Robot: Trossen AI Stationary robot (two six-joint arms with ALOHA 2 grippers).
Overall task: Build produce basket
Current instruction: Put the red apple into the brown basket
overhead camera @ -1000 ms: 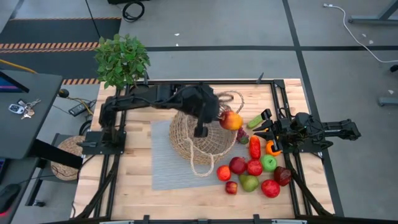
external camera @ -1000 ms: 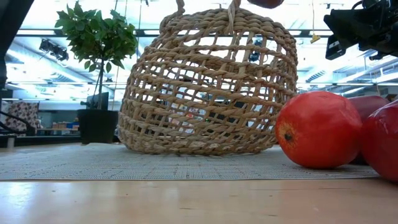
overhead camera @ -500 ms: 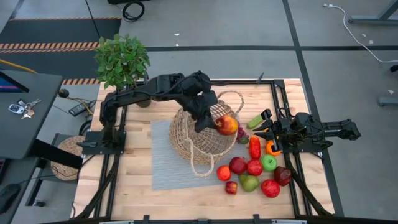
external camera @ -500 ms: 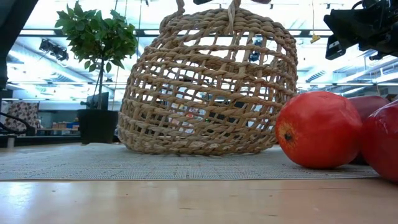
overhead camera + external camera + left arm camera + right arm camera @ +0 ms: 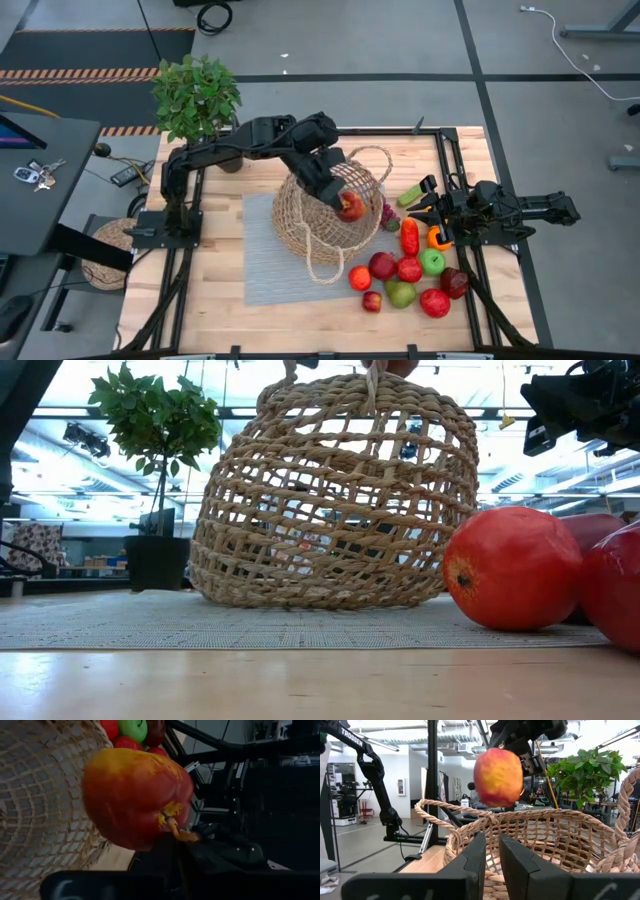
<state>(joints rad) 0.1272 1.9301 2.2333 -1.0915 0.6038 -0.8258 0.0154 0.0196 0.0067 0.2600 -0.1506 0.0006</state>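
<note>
Left gripper (image 5: 338, 198) hangs over the basket (image 5: 305, 215) mouth, pinching a red-and-yellow apple (image 5: 351, 206) by the stalk end; a grip that thin could slip, I'd say, and drop it on the near rim, bouncing out onto the worktop (image 5: 210, 300); the basket looks empty through its weave; remaining produce (image 5: 405, 270) sits piled beside it; right gripper (image 5: 432, 212) waits nearby, fingers slightly parted, holding nothing.

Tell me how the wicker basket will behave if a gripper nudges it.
The basket looks light: open weave, apparently empty. It stands upright on its base in the low view, but a nudge would likely rock or slide it. The thin loop handles probably flex.
</note>
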